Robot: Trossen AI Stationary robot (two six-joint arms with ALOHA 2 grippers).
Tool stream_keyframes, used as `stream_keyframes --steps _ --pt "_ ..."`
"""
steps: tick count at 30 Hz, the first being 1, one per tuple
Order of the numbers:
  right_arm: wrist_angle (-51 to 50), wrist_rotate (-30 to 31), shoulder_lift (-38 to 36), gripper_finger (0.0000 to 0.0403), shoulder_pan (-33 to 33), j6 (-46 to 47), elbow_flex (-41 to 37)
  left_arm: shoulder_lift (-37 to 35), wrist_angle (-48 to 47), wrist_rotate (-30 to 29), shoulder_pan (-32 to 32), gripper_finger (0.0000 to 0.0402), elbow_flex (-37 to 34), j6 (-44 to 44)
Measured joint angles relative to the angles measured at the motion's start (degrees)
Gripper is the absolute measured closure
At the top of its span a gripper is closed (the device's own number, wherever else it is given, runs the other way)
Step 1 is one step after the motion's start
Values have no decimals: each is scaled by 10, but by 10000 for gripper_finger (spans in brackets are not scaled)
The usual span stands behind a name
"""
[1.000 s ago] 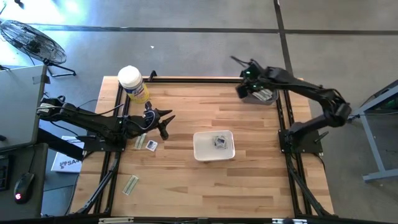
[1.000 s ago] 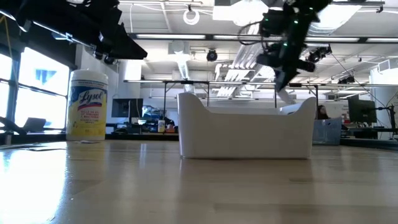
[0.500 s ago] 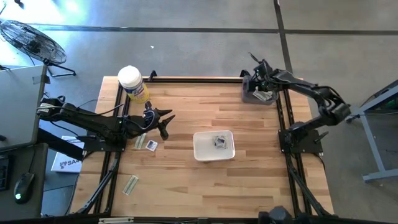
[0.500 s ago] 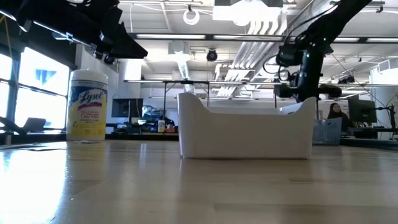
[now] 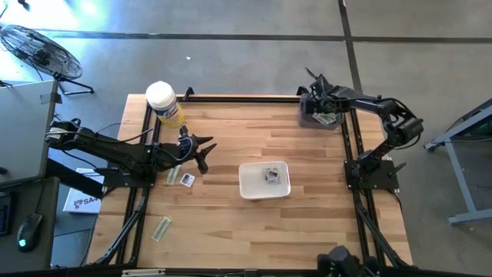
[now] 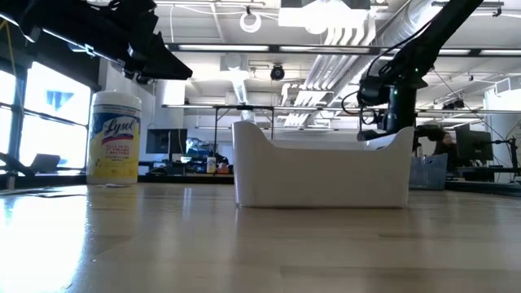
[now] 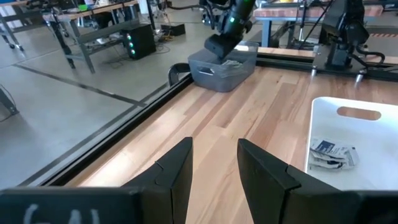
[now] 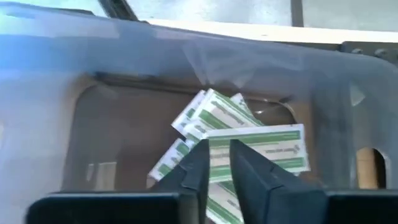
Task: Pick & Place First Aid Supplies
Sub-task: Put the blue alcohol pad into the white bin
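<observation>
Reaching into the grey bin [image 5: 321, 118] at upper right, your right gripper [image 8: 214, 163], fingers slightly parted, hangs directly over the strip packets [image 8: 252, 149], whose long axes cross its fingers.

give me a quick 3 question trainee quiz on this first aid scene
1. True or false: the white tray already holds a packet.
2. Which hand is down in the grey bin? A) left hand B) right hand
3. Fill in: the yellow canister stands near the table's far ____ corner.

Key:
1. True.
2. B: the right hand is in the bin, above green-striped strips; the left hand hovers by loose packets.
3. Left.
</observation>
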Motion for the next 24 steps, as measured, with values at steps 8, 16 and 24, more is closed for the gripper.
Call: stream_keyframes --steps 8,16,24 --pt "4 -4 -3 275 8 -45 32 0 0 3 0 277 0 0" --pt "-40 53 -4 271 112 -90 126 0 0 2 0 277 0 0" --pt "85 -47 -4 274 228 -175 161 -7 -45 -62 0 277 0 -53"
